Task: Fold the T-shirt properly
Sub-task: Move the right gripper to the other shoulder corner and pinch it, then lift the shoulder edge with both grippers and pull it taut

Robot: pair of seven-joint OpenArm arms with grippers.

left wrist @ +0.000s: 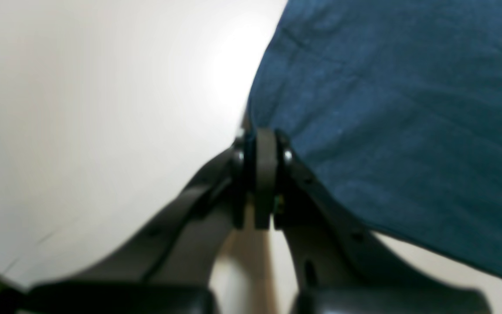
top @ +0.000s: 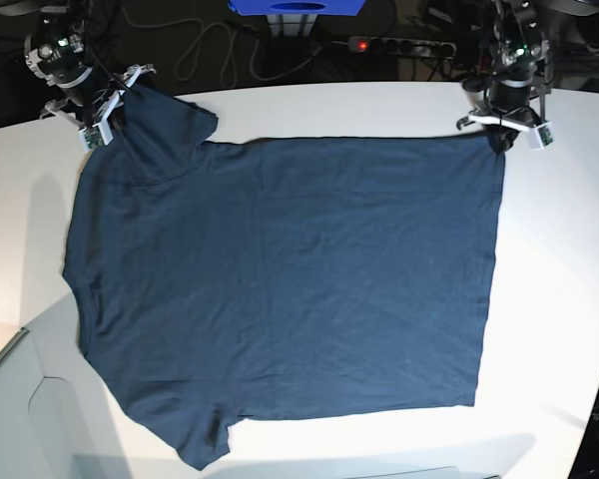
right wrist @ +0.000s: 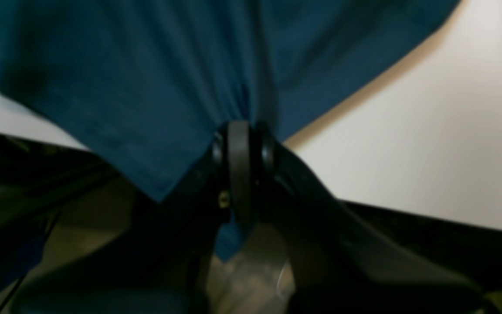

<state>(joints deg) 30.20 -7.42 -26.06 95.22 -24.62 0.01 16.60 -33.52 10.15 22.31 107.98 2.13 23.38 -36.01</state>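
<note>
1. The T-shirt (top: pixel 280 289) lies spread on the white desk (top: pixel 569 299), its far edge held up; it looks soft, light and floppy, so it will sag and crease when lifted; corners and edges are the best spots to hold.
2. The left end effector (left wrist: pixel 265 144) is closed tight on the hem corner at 2 o'clock; the right end effector (right wrist: pixel 239 139) is closed tight on the sleeve at 10 o'clock.
3. Both wrist views are blurry; the neck label cannot be seen; the near sleeve is fully in view at 7 o'clock.

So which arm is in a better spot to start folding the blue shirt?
Neither alone, probably. The right pincer is shut on a far corner of the dark navy cotton T-shirt by the sleeve; the left pincer is shut on the far hem corner. Both could fold together.
</note>
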